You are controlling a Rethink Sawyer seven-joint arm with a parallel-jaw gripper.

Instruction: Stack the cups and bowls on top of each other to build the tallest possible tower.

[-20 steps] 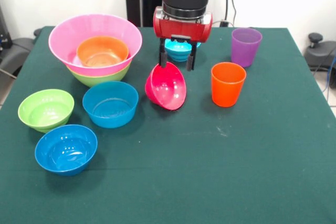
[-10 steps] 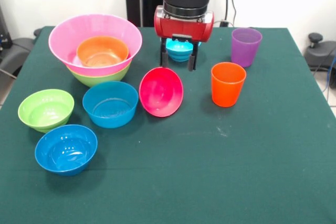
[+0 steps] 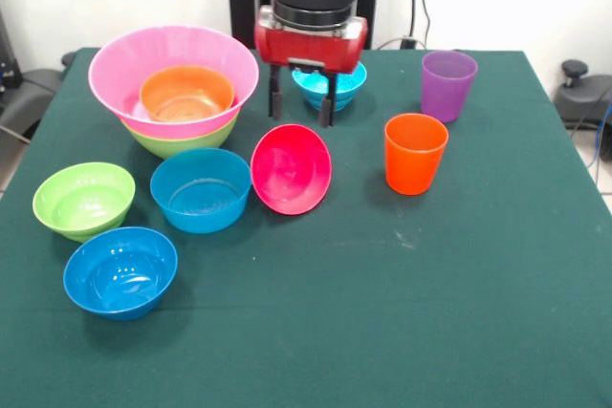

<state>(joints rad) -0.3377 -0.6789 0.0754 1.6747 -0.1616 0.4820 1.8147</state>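
1. While the gripper (image 3: 300, 108) hangs over the far middle of the table (image 3: 402, 332), its two black fingers (image 3: 275, 102) stand apart with nothing between them, just above the magenta-red bowl (image 3: 291, 168).
2. That magenta-red bowl is tipped on its side, its opening turned toward the near edge, leaning beside a blue bowl (image 3: 201, 189) that sits upright.
3. Behind the gripper, by the far edge, sits a small cyan bowl (image 3: 330, 84).
4. Toward the far left corner stands the tower (image 3: 174, 88): a lime green bowl (image 3: 177, 140) at the bottom, a huge pink bowl (image 3: 115, 69) nested in it, and an orange bowl (image 3: 186, 94) inside the pink one.
5. Along the left edge a second lime green bowl (image 3: 83, 200) rests alone, with another blue bowl (image 3: 120, 271) nearer the front.
6. On the right half, the orange cup (image 3: 415, 153) stands upright near the middle, and the purple cup (image 3: 448, 84) stands upright behind it by the far edge, the two apart.
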